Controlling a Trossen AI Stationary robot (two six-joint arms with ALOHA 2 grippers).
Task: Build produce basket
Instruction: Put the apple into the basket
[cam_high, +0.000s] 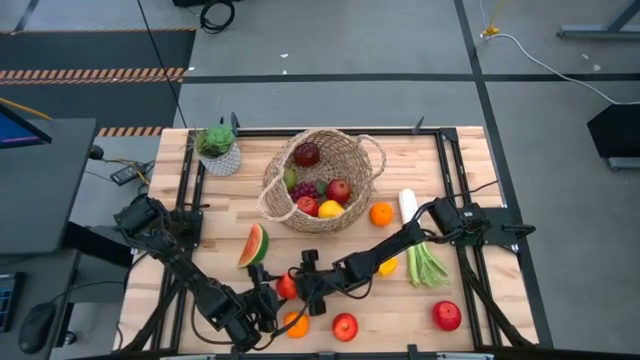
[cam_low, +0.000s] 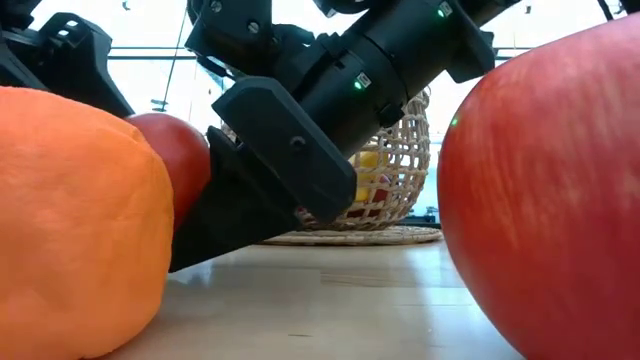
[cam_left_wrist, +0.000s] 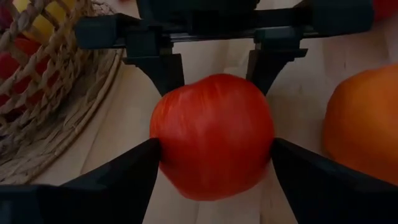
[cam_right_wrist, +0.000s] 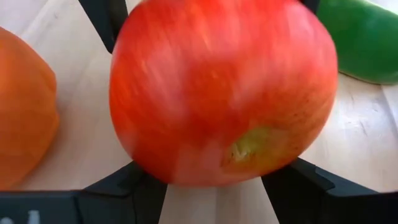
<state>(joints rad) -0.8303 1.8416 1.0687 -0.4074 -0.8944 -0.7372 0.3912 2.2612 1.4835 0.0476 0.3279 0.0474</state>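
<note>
Both arms have met over one red apple (cam_high: 287, 288) at the lower middle of the high view, held up off the counter (cam_high: 480, 180) in front of the basket (cam_high: 318, 180), which stands upright with fruit already inside. This looks like a pick-up or hand-over. The left hand (cam_left_wrist: 211, 155) brackets the apple, fingers wide against its sides, and the right hand (cam_high: 303, 282) stands spread around it from the opposite side; next, one must clamp and the other let go.

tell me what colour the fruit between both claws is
Red apple, clearest in the left wrist view.
</note>
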